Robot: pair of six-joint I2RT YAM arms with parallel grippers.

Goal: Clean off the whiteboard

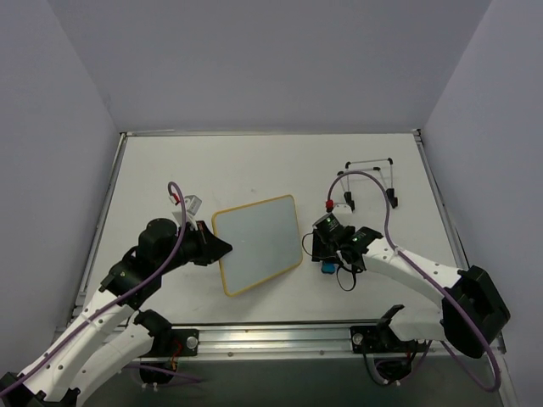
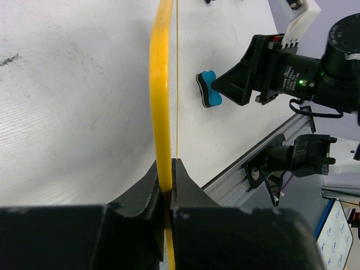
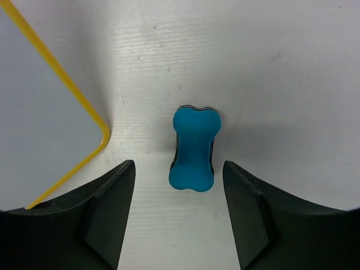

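Observation:
The whiteboard [image 1: 257, 243], white with a thin yellow frame, is held up over the table's middle; its face shows no writing. My left gripper [image 1: 222, 248] is shut on its left edge; in the left wrist view the yellow frame [image 2: 162, 84] runs edge-on up from between my closed jaws. A blue bone-shaped eraser [image 3: 194, 149] lies on the table right of the board and also shows from above [image 1: 326, 266] and in the left wrist view [image 2: 208, 89]. My right gripper [image 3: 179, 185] is open just above it, fingers either side, apart from it.
A thin black wire stand [image 1: 371, 180] sits at the back right. The table's metal front rail [image 1: 280, 339] runs along the near edge. The board's right corner [image 3: 98, 132] lies close to my right gripper's left finger.

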